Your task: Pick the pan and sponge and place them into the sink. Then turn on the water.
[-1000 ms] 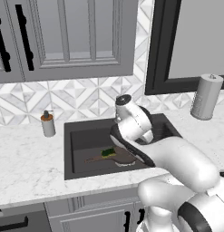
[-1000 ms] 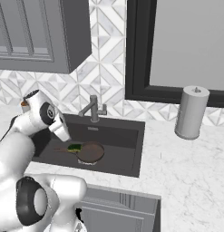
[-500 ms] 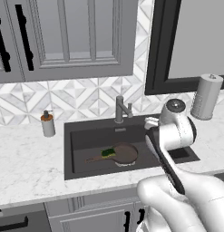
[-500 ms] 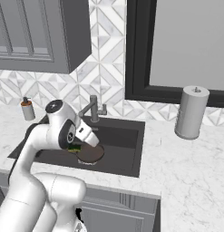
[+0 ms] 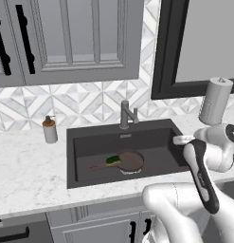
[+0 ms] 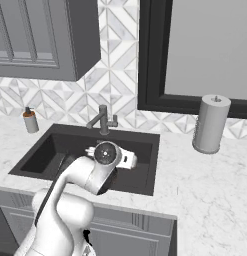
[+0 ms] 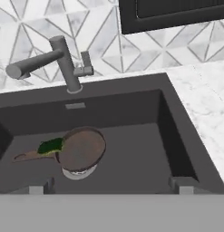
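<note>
Down on the floor of the sink [image 7: 177, 136] lies the pan [image 7: 81, 147], partly over the silver drain [image 7: 78, 172], with the sponge [image 7: 51, 146] green side up on its handle. Above the basin's near edge, the fingers [image 7: 36, 189] stand spread wide and hold nothing, facing the faucet [image 7: 63, 59].

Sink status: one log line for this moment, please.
dark brown frying pan: in dark grey sink | green-topped sponge: on pan handle | fingers: open, empty | water: off

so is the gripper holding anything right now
Nothing. The gripper is open and empty; the pan and sponge lie in the sink.
</note>
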